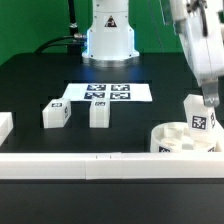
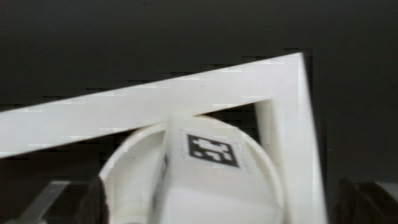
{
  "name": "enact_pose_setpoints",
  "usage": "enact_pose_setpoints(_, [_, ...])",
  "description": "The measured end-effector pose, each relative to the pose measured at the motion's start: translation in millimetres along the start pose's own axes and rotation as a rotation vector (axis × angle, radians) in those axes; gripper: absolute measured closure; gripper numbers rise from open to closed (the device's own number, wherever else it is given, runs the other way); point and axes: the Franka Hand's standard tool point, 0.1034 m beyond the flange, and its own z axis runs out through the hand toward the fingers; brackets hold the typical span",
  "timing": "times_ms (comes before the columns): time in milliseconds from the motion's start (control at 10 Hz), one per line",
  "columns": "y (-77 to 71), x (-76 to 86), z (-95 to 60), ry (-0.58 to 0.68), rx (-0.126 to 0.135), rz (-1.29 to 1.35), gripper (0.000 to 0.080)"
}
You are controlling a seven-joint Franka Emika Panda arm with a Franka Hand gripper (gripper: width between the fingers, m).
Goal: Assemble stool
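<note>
The round white seat [image 1: 178, 141] lies at the exterior view's right, by the front rail. One tagged leg block [image 1: 198, 115] leans in it. My gripper [image 1: 208, 102] is at that block's top. In the wrist view the white tagged block [image 2: 199, 160] fills the space between my fingers; the fingertips [image 2: 68, 192] sit far apart at the picture's edges, with room beside the block, so the gripper looks open. Two more tagged leg blocks [image 1: 55, 113] [image 1: 100, 112] stand loose on the black table in front of the marker board.
The marker board [image 1: 106, 92] lies mid-table before the robot base [image 1: 108, 40]. A long white border rail [image 1: 90, 164] runs along the front; its corner shows in the wrist view [image 2: 267, 85]. A white piece [image 1: 5, 126] sits at the exterior view's left edge.
</note>
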Motion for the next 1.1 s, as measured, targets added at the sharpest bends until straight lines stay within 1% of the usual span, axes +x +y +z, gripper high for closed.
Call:
enact_pose_setpoints(100, [1.6,0.9,2.7,0.002,-0.004,-0.071,0.0154])
enact_pose_setpoints(300, [1.6,1.0,2.9,0.002,-0.004,-0.211,0.0151])
enact_pose_setpoints(400, [3.0,-0.4,3.9,0.002,-0.023,-0.307,0.0151])
enact_pose_setpoints(500, [4.0,-5.2,3.7,-0.003,-0.086,-0.460,0.0151])
enact_pose_setpoints(600, [-1.5,-8.5,-0.9,-0.007,-0.112,-0.545,0.0151])
enact_pose_setpoints(700, [-2.7,-4.9,-4.1,-0.001,-0.084,-0.636,0.0151])
enact_pose_setpoints(800, [4.7,2.3,-6.4,0.007,-0.073,-0.718,0.0151])
enact_pose_setpoints(900, [11.4,5.7,-7.0,0.012,-0.072,-0.786,0.0151])
enact_pose_setpoints(1100, [8.5,5.7,-8.6,0.010,-0.069,-0.922,0.0151])
